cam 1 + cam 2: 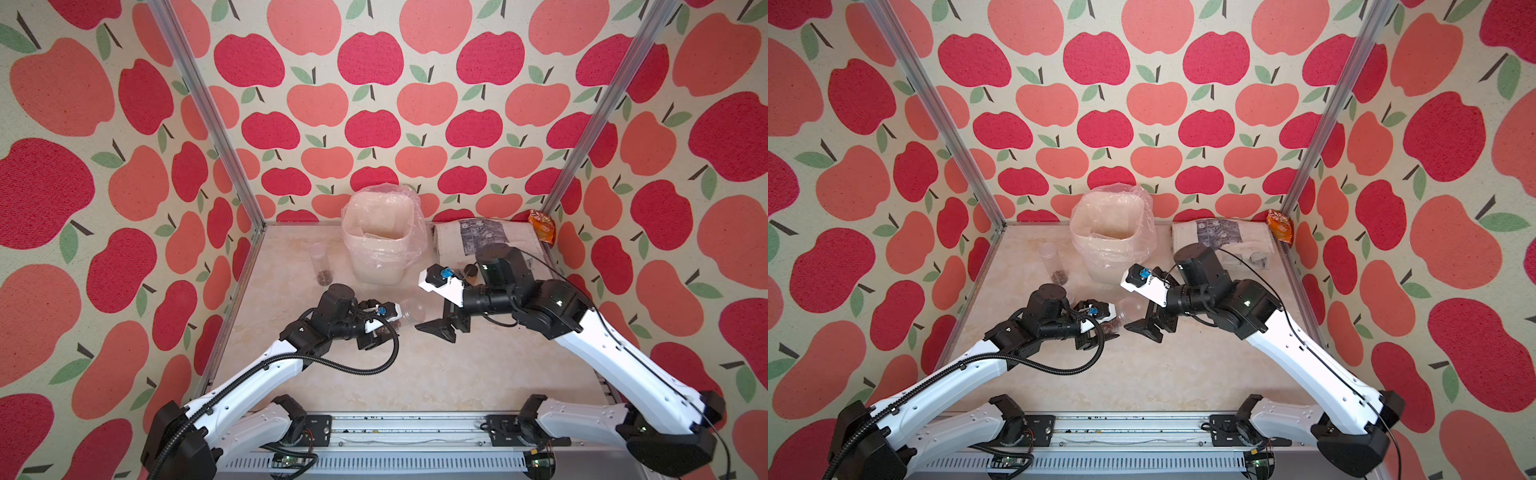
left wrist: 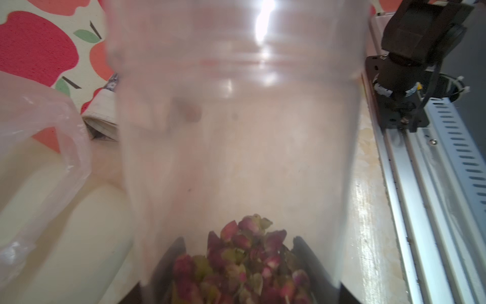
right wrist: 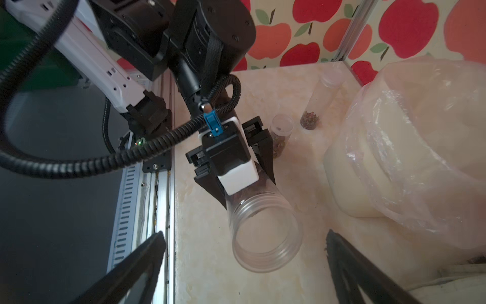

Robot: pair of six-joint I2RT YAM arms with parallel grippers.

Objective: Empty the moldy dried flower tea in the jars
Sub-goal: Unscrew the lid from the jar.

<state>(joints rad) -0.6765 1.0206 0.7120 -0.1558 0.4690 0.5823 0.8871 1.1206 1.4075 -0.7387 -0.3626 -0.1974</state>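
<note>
Blurred jar (image 2: 236,136); its base seemingly cut off.

Overhead pair; wrist close-ups on jar (image 3: 263,208)

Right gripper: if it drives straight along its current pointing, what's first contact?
Most likely the clear lid on the jar, held by the left gripper and facing the right gripper, whose jaws stand wide. Depth unclear, so tentative.

1. Jar (image 3: 263,205) in the left gripper (image 3: 247,187): clear plastic, glossy, smooth, threads ridged at the mouth.
2. Dried flower tea (image 2: 244,263) inside: dry, crumpled, matt.
3. Bag (image 3: 420,126) beside the right gripper (image 3: 246,235): thin plastic film, crinkled, shiny.
4. Bin (image 1: 376,266) it lines: white plastic, matt.
5. Table (image 1: 415,374) below both grippers: smooth, marbled, faint sheen.
6. Walls (image 1: 374,62): woven cloth, rough, matt.
7. Posts (image 1: 208,112): brushed metal.
</note>
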